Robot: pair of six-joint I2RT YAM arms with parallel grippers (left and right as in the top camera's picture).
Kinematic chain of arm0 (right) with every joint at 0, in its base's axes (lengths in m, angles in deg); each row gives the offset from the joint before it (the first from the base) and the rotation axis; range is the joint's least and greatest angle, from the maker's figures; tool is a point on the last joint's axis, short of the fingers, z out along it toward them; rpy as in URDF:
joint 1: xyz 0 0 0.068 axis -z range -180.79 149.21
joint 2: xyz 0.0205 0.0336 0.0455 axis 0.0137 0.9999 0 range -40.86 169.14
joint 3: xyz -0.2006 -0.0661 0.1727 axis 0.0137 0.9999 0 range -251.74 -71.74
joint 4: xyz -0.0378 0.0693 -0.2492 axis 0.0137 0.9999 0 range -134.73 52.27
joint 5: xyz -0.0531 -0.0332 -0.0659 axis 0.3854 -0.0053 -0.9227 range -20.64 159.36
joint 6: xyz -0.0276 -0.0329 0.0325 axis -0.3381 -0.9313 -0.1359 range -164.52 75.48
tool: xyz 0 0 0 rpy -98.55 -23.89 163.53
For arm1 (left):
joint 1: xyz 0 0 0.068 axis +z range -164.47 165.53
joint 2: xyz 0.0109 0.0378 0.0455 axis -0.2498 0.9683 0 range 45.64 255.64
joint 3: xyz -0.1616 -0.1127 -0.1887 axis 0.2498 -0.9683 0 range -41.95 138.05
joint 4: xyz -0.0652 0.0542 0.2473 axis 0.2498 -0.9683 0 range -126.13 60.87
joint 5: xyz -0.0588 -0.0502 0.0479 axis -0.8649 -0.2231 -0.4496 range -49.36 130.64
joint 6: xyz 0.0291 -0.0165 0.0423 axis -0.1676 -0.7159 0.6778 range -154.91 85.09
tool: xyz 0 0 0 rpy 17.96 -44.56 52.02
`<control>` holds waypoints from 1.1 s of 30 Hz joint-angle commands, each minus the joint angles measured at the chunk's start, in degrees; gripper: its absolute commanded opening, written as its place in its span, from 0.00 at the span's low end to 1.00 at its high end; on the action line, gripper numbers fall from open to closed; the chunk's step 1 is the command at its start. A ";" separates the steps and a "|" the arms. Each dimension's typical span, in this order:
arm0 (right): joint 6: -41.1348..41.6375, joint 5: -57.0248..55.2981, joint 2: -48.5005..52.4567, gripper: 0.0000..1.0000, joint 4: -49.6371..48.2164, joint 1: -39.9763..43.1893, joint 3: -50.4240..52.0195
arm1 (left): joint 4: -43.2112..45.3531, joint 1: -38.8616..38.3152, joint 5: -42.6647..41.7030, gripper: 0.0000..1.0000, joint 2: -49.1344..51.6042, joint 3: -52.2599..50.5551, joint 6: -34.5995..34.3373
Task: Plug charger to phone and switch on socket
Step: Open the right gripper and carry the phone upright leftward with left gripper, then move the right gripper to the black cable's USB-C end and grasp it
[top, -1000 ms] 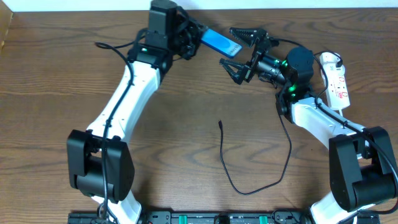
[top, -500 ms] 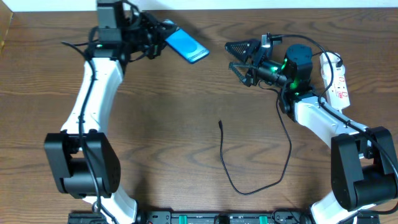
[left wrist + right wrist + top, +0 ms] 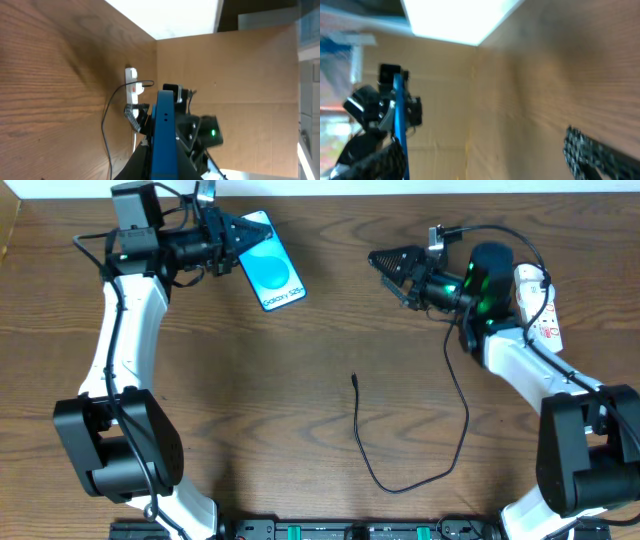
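Jaws on left gripper [image 3: 238, 242] clamp the phone [image 3: 270, 264]; right gripper [image 3: 388, 273] jaws spread wide.

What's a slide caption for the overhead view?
Left gripper holds the phone screen-up at far left; right gripper open, empty; charger tip lies loose at centre; socket at far right.

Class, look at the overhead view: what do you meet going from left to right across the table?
Galaxy S25 phone → charger cable's plug tip → right end effector → white power strip
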 commanded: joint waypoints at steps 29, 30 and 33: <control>-26.01 -50.01 8.46 0.99 71.80 -28.92 -18.27 | 0.24 4.37 -4.81 0.07 -1.05 -0.31 4.33; -25.79 -50.03 9.05 0.99 72.22 -29.44 -18.27 | 0.24 4.37 -4.81 0.07 -1.05 -0.33 4.33; -24.52 -50.05 9.84 0.99 72.94 -30.49 -18.23 | 0.24 4.37 -4.81 0.08 -1.05 -0.33 4.33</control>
